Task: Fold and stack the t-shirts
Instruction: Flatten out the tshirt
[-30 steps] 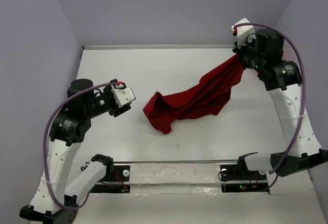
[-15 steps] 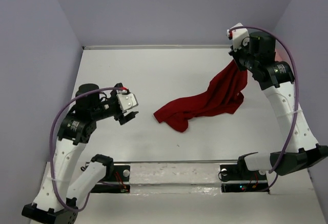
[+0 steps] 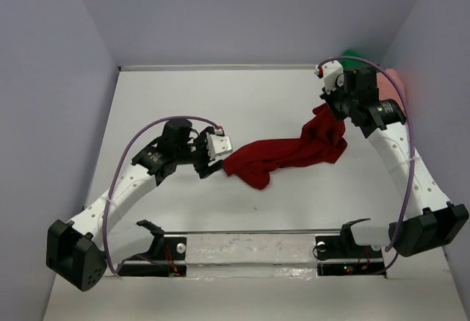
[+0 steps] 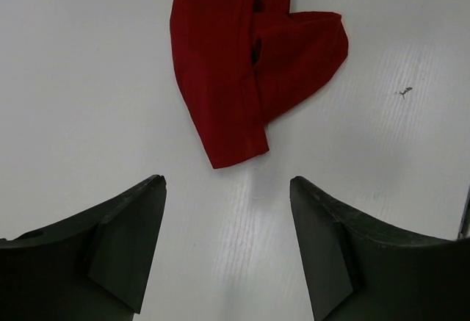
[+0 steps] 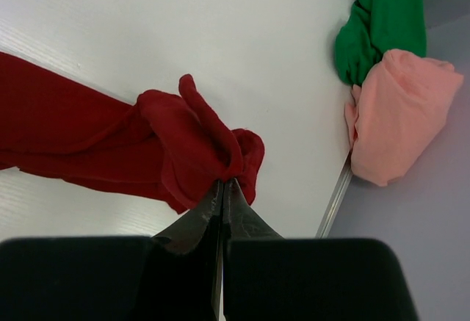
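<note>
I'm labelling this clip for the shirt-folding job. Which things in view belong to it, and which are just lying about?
Part of the job:
- red t-shirt, pinched by the right gripper
- green t-shirt
- pink t-shirt
- left gripper, open

Just there:
- mounting rail
- small speck on the table

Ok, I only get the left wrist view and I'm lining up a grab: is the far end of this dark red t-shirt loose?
Observer: No. The right gripper is shut on the far end of the dark red t-shirt.
Operator: Where are the other two?
Observer: The green t-shirt and the pink t-shirt sit bunched and touching by the far right corner of the table.
Operator: How does the red one lie overall?
Observer: As a long crumpled band, running from the right gripper to just in front of the open left gripper.
</note>
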